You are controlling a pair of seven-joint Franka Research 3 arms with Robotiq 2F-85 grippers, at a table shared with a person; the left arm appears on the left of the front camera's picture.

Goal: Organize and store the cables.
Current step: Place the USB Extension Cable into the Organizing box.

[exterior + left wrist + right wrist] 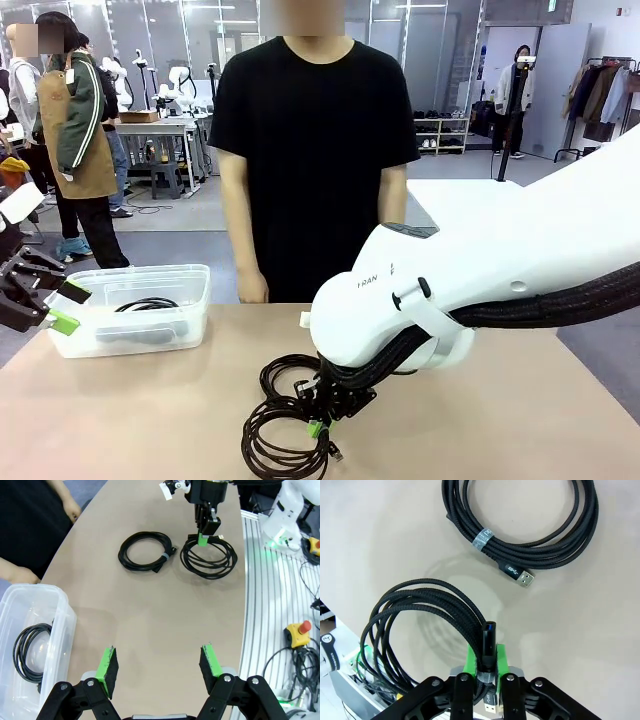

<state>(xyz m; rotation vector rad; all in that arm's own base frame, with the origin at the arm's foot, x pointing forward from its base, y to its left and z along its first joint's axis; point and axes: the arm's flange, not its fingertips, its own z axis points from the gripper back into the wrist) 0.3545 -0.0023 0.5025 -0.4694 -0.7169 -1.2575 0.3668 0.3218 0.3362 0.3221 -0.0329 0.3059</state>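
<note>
Releasing braided black coil (420, 597), right gripper (486, 656), neighbouring coil (484, 539) grey-banded

A tan table (520, 420) is shown: clear bin (190, 285) at ten o'clock, two coiled cables (485, 539) (both black) at six.

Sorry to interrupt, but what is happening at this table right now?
The robot is organizing coiled cables. Its right claw is letting go of one coil lying on the table; a second coil lies loose beyond it. A third coil already sits in the clear bin, beside which the left claw hovers open. A person stands at the far side.
</note>
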